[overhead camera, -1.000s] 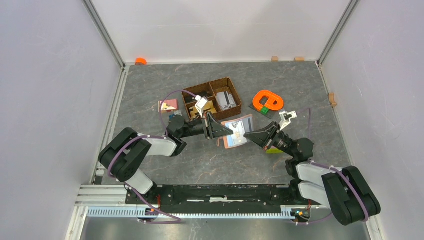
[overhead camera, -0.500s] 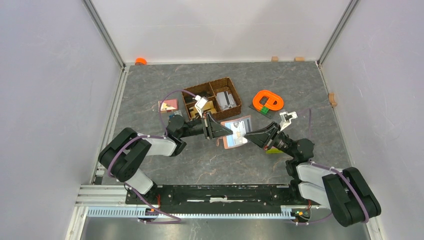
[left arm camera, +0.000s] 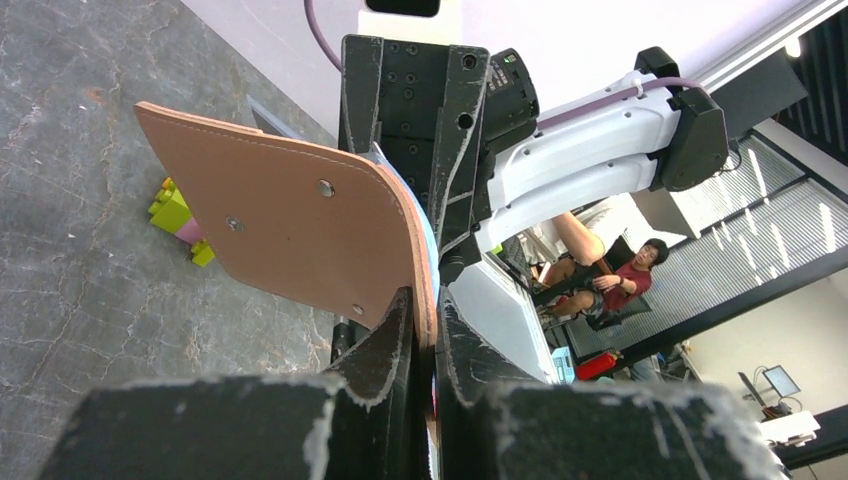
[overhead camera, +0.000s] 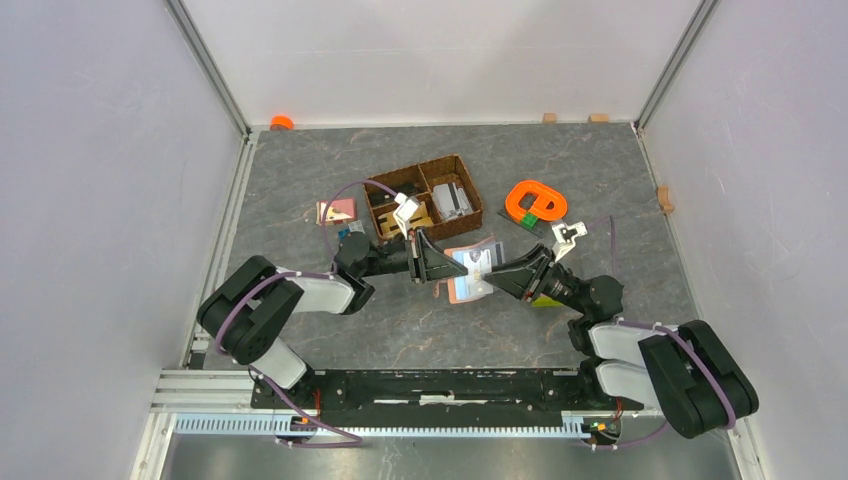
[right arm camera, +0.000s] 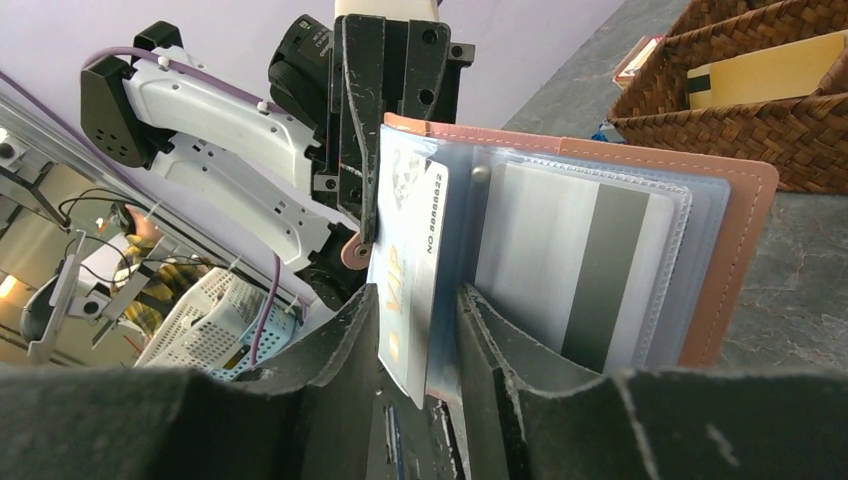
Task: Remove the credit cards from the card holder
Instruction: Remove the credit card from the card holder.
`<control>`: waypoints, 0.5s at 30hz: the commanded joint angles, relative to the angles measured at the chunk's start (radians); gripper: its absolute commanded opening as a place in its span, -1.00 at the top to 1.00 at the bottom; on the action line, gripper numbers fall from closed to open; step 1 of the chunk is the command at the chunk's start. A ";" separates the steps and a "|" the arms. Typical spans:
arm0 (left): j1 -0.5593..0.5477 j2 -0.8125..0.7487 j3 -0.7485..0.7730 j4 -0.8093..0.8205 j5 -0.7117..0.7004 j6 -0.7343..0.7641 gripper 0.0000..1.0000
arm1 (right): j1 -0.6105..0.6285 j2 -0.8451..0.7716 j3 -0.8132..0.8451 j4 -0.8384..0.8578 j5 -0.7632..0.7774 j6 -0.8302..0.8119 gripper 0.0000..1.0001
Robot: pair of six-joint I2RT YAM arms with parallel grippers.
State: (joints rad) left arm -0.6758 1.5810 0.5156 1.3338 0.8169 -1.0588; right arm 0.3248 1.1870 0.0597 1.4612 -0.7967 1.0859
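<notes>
My left gripper (overhead camera: 432, 266) is shut on one edge of the reddish-brown card holder (overhead camera: 470, 270) and holds it upright off the table; its plain leather back (left arm camera: 290, 230) fills the left wrist view. In the right wrist view the card holder (right arm camera: 745, 250) stands open, showing clear sleeves. A white credit card (right arm camera: 412, 265) printed "VIP" sticks out of a sleeve between the jaws of my right gripper (right arm camera: 418, 340), which stand open with a gap on each side. A grey striped credit card (right arm camera: 580, 270) sits in the neighbouring sleeve.
A dark woven divided basket (overhead camera: 470, 180) stands just behind the card holder, with a yellow card (right arm camera: 770, 75) and other flat pieces in it. An orange loop-shaped object (overhead camera: 535, 200) lies to the right, a pink-and-tan piece (overhead camera: 337, 210) to the left, and green-yellow blocks (left arm camera: 178, 212) under the right arm.
The right gripper's jaws have parted from shut to open around the VIP card. The right arm and the card holder barely moved. The left gripper's grip is unchanged.
</notes>
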 commanded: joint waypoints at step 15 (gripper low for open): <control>0.023 -0.068 -0.033 0.103 -0.027 -0.025 0.96 | -0.087 -0.022 -0.040 0.082 0.040 0.024 1.00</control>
State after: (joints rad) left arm -0.6724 1.5726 0.5014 1.3407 0.8089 -1.0584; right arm 0.2947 1.1831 0.0517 1.4723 -0.8078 1.1324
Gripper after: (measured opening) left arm 0.129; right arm 0.007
